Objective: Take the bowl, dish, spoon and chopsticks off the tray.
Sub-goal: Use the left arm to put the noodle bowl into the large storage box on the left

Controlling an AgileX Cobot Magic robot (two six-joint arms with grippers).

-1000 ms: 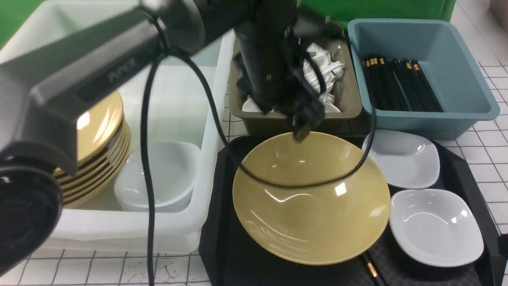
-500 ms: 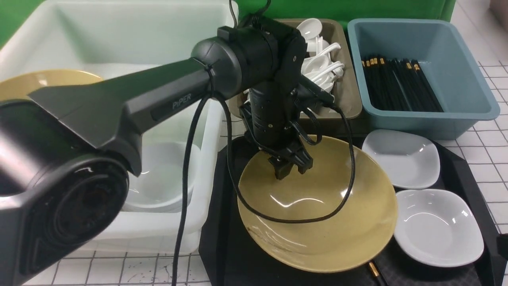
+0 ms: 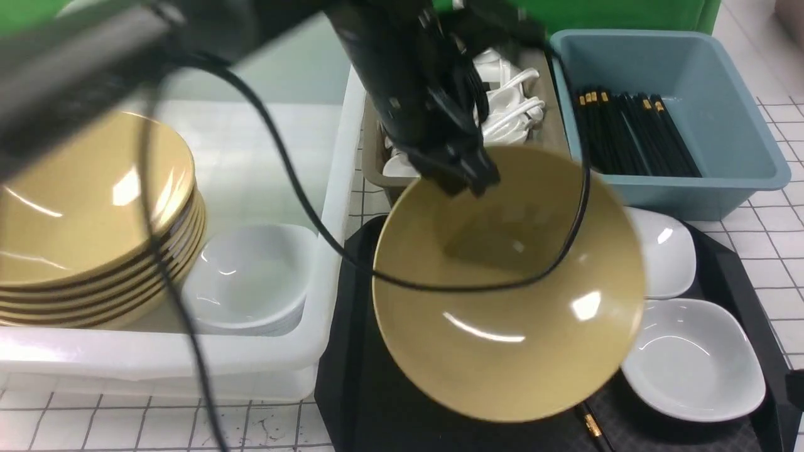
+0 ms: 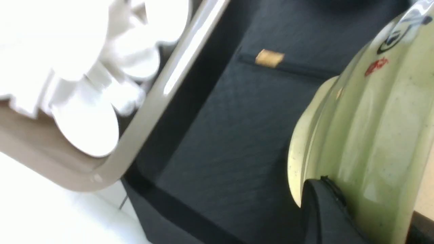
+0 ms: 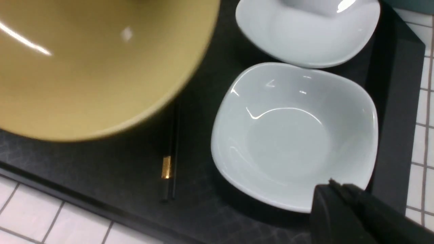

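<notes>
My left gripper is shut on the far rim of the mustard-yellow bowl and holds it tilted above the black tray. In the left wrist view one finger presses the bowl's underside. Two white dishes sit on the tray's right side. A black chopstick with a gold band lies on the tray under the bowl's near edge. My right gripper hangs shut and empty over the near dish's rim. No spoon shows on the tray.
The white bin on the left holds a stack of yellow bowls and white dishes. Behind the tray, an olive bin holds white spoons. A blue bin holds black chopsticks.
The left gripper came down onto the bowl's far rim, shut on it, and raised the bowl tilted off the tray. The dishes have not moved.
</notes>
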